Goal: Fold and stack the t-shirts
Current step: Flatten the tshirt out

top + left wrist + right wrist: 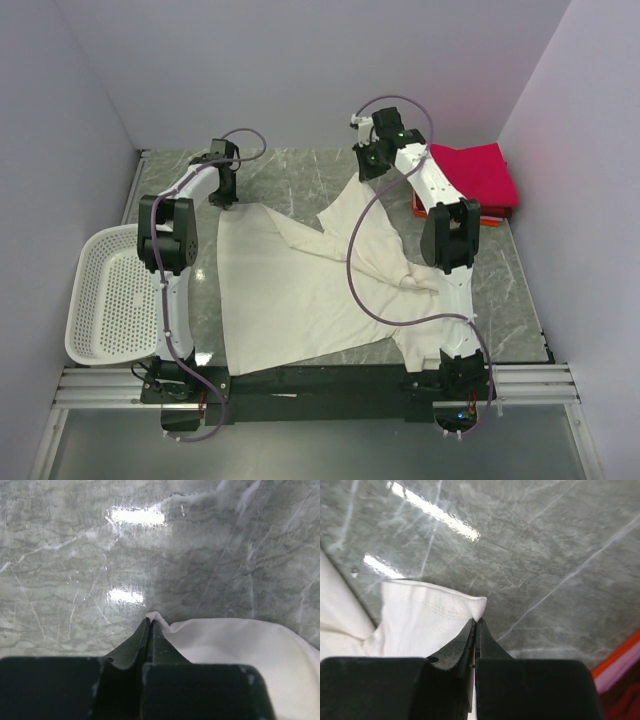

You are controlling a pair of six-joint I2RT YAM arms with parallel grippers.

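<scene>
From above, the cream-white t-shirt (300, 295) lies spread and rumpled across the middle of the marble-patterned table (300, 170), its near hem reaching the front edge between the two arm bases. The left gripper (222, 200) is at the shirt's far left corner and the right gripper (362, 176) at its far right corner, where the cloth is drawn up into a peak. This view also shows the white perforated basket (105, 290) at the left edge, and the folded crimson-pink t-shirt (475, 172) lying on an orange-red t-shirt (496, 222) in the far right corner. The left wrist view comes in close: the left gripper's jaws are pressed together with no gap, and a small tip of white cloth pokes out just past them, the rest of the fabric falling away to the right over bare table. The right wrist view shows the same sort of pinch: jaws clamped tight on a stitched corner of the cream-white shirt, which spreads off to the left. A sliver of orange-red and pink shows at the lower right.
</scene>
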